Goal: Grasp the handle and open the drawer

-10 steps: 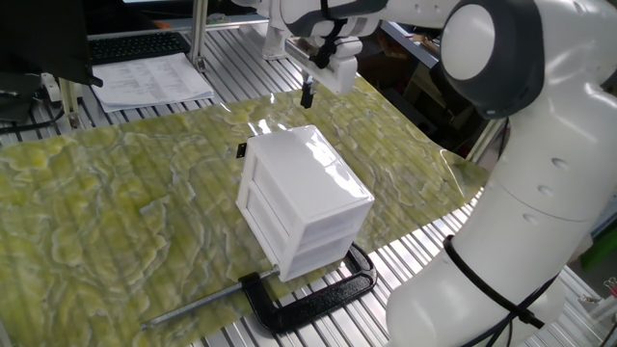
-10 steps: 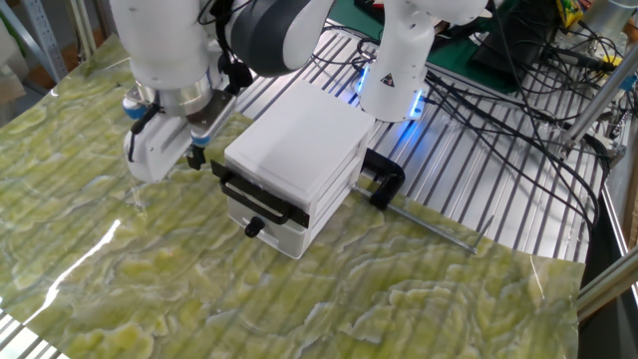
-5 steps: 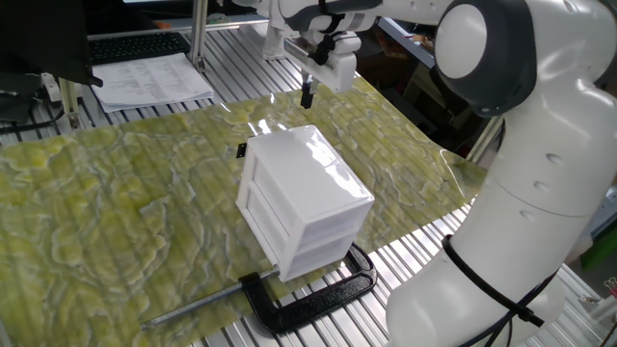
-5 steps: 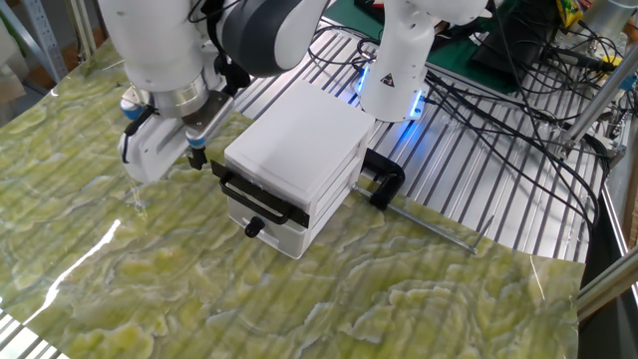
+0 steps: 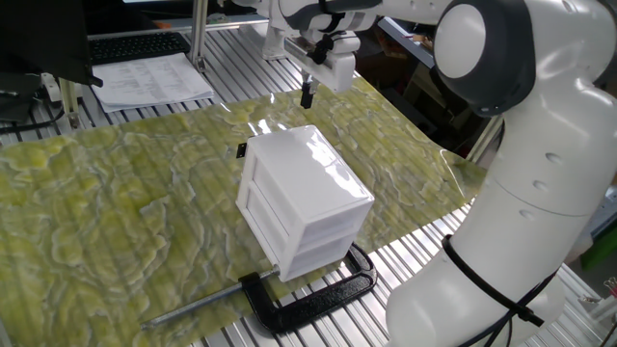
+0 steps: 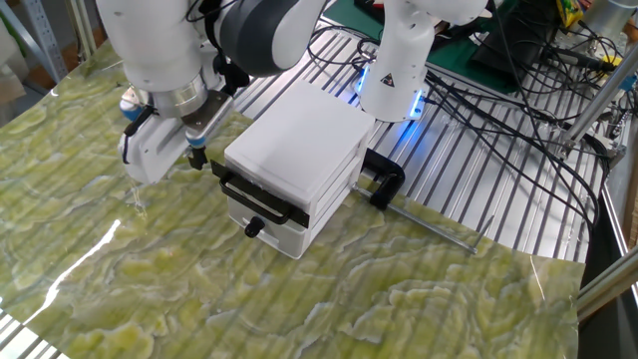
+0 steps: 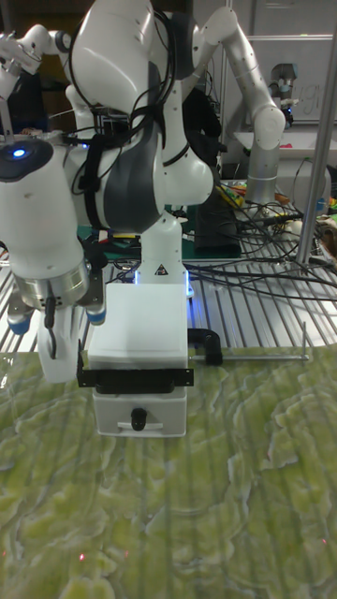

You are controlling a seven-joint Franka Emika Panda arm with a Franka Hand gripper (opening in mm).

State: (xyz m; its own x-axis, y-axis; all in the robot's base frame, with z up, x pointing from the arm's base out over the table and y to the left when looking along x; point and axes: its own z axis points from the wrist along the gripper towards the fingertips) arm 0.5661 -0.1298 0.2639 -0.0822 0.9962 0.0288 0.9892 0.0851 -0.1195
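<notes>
The gripper (image 7: 49, 348) is held above the surface (image 7: 243, 468), left of the white box (image 7: 142, 337); whether its fingers are spread cannot be told. The handle (image 7: 139, 418) is seen on the closed drawer (image 7: 140, 412), low on the box's near face; it lies rightward of and below the gripper.

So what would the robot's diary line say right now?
phase: approach | claw: beside box, touching nothing | handle: ungrasped | drawer: closed

Black C-clamp (image 5: 307, 298) against white box (image 5: 307, 198); papers (image 5: 154, 79), perhaps keyboard (image 5: 140, 44) behind.
</notes>
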